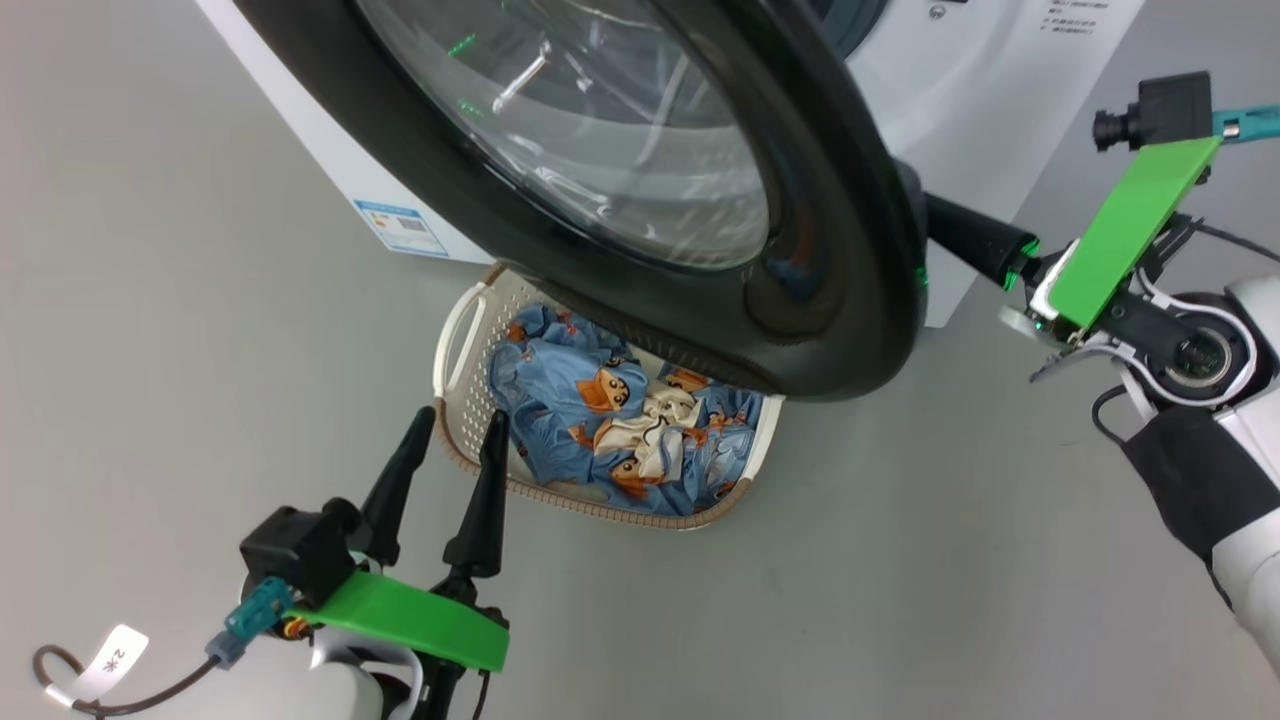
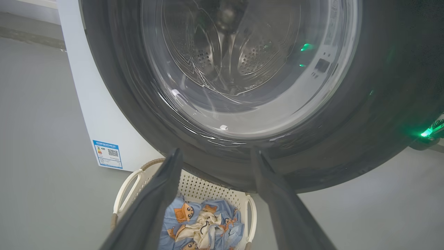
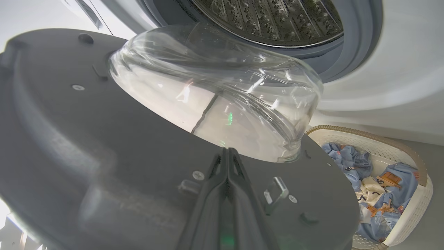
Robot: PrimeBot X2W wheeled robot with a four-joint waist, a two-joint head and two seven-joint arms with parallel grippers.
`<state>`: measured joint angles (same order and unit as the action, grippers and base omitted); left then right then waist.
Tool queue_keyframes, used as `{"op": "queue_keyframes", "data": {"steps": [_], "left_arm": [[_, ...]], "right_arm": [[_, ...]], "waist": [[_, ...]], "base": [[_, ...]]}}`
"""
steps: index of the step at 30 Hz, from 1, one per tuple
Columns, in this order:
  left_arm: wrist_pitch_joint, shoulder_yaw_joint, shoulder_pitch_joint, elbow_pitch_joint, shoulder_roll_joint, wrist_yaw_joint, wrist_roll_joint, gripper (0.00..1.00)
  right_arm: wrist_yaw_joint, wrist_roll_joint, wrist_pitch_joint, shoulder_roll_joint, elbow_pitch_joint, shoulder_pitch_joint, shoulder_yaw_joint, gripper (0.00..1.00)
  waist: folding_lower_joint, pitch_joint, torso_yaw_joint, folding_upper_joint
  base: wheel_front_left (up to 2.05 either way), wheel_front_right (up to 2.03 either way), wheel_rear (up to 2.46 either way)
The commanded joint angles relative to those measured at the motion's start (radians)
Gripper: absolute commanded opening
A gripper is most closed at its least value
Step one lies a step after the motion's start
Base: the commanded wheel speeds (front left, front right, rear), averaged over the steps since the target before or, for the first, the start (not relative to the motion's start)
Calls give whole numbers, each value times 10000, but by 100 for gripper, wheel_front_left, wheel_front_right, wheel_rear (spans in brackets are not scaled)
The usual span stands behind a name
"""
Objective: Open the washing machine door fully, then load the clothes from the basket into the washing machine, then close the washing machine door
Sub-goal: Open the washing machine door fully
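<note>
A smooth, plain grey floor point(image 1: 150, 300) spreads out around the washing machine point(image 1: 960, 120) under soft, even light. Beyond the machine's side, a pale strip of wall base point(image 2: 20, 3) meets the floor along a darker band point(image 2: 31, 38).

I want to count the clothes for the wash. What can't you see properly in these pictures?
- Clothes and basket: head view, far part hidden beneath the washing machine door, so no count.
- Blue label: left wrist view, print too small.
- Drum: right wrist view, cut off by the top edge.
</note>
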<state>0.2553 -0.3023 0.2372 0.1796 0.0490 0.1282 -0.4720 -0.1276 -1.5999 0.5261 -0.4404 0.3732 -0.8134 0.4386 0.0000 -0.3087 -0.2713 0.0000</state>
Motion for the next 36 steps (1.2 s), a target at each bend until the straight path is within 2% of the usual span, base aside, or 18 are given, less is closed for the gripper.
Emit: {"op": "queue_keyframes", "data": {"steps": [1, 21, 36], "left_arm": [[65, 373, -62, -192, 218, 25, 20, 100], [65, 674, -592, -259, 278, 25, 81, 100], [65, 876, -943, -291, 294, 25, 104, 100]], "right_arm": [[-31, 80, 74, 119, -375, 275, 125, 0], [-31, 126, 558, 576, -1619, 2019, 736, 0], [-31, 248, 795, 1144, -2271, 2657, 1329, 0]], "waist": [[0, 100, 54, 0], [0, 818, -84, 0], [0, 1226, -411, 0]], "base": [[0, 0, 0], [0, 0, 0], [0, 0, 0]]}}
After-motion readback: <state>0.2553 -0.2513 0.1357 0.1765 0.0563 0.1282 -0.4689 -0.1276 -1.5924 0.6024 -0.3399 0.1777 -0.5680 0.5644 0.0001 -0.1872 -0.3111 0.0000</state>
